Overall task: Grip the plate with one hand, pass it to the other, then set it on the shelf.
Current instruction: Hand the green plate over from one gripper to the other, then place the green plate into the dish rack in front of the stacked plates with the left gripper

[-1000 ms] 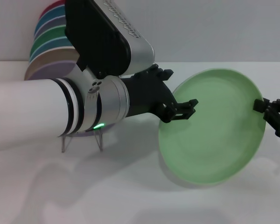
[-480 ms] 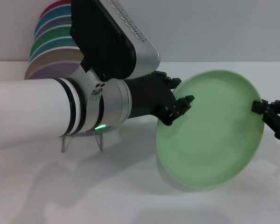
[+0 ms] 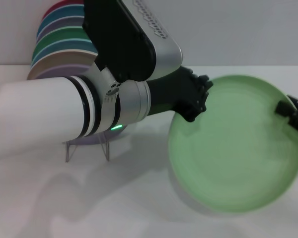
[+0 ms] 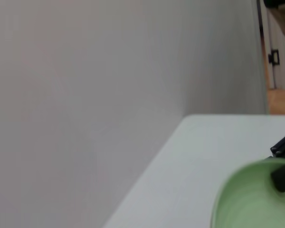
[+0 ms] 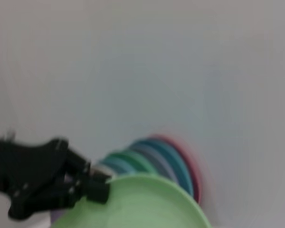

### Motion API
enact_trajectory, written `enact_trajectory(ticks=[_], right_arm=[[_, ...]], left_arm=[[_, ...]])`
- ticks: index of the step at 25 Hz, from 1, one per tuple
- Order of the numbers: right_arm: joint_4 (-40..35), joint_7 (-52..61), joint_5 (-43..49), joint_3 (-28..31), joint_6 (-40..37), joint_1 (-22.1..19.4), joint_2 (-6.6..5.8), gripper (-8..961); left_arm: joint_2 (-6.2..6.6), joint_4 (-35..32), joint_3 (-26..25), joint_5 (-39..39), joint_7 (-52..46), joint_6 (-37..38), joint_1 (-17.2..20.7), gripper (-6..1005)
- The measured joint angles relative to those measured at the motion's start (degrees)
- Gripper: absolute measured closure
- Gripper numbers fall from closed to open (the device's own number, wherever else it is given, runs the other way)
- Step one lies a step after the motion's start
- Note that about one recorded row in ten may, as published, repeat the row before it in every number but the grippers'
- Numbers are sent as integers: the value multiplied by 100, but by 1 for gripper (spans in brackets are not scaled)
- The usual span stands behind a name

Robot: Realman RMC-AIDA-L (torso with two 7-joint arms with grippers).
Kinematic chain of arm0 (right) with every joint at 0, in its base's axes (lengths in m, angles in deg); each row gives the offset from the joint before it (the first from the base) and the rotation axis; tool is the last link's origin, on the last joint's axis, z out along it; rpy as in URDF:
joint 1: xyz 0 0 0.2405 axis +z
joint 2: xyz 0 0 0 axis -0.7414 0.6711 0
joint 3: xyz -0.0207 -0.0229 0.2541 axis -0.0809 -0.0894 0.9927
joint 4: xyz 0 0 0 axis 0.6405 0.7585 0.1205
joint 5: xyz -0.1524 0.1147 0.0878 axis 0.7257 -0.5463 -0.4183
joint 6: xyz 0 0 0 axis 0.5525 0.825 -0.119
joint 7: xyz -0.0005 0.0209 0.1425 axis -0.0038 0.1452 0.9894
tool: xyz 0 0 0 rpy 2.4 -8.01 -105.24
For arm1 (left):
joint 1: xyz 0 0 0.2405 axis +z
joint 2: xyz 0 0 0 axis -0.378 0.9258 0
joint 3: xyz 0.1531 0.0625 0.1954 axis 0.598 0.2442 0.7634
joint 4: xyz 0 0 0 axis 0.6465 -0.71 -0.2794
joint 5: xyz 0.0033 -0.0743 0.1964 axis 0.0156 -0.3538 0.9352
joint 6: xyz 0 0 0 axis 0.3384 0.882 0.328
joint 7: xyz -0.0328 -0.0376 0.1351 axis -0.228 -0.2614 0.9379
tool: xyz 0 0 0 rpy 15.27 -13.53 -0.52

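The pale mint-green plate (image 3: 236,146) hangs in the air at the right, its face tilted toward me. My left gripper (image 3: 194,101) is at its upper-left rim, closing on the edge. My right gripper (image 3: 294,115) is starting to open at the opposite right rim. In the right wrist view the left gripper (image 5: 92,186) is closing on the rim of the plate (image 5: 133,204). In the left wrist view the plate (image 4: 256,199) shows with the right gripper (image 4: 282,164) at its far edge. The clear shelf (image 3: 107,150) stands on the table, mostly hidden under my left arm.
A leaning row of coloured plates (image 3: 57,49) stands at the back left, also in the right wrist view (image 5: 168,156). The thick left forearm (image 3: 39,119) covers much of the table's left. A grey wall (image 4: 85,95) runs behind the white table (image 3: 114,208).
The left gripper has moved right and is closing onto the plate's upper-left rim. The plate and the right gripper have shifted right, and the plate now faces me more.
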Motion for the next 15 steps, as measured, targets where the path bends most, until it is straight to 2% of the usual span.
enact_trajectory(ticks=[1,2,5,6,7,8,10,11,12,15], right_arm=[[-370,-108,-325,209,140,-25,5,762],[-370,-108,-325,209,140,-25,5,725],[-1148,-263,-620,762,553,-5,-11,632],[-1738,-389,-574,1362,870,74,-16,611],[-1738,-389,-574,1362,870,74,-16,590],[-1988,-438,-501,1647,965,95,-16,569],[-2362,-637,-419,2075,1028,97,-2,527],[-2633,-886,-413,2279,1053,77,15,506],[-2633,-886,-413,2279,1053,77,15,485],[-2768,-1014,-372,2354,1042,61,18,422]], left_arm=[[3,63,34,-1,113,156,75,826],[3,63,34,-1,113,156,75,858],[8,231,94,-24,292,516,296,952],[31,378,356,-49,654,1234,594,969],[31,378,356,-49,654,1234,594,968],[42,406,514,-49,951,1629,741,968],[41,424,955,-51,1853,2700,1073,967],[41,362,1299,-32,2427,3491,1219,966],[41,362,1299,-32,2427,3491,1219,965],[168,2,1934,277,2773,5117,1215,964]])
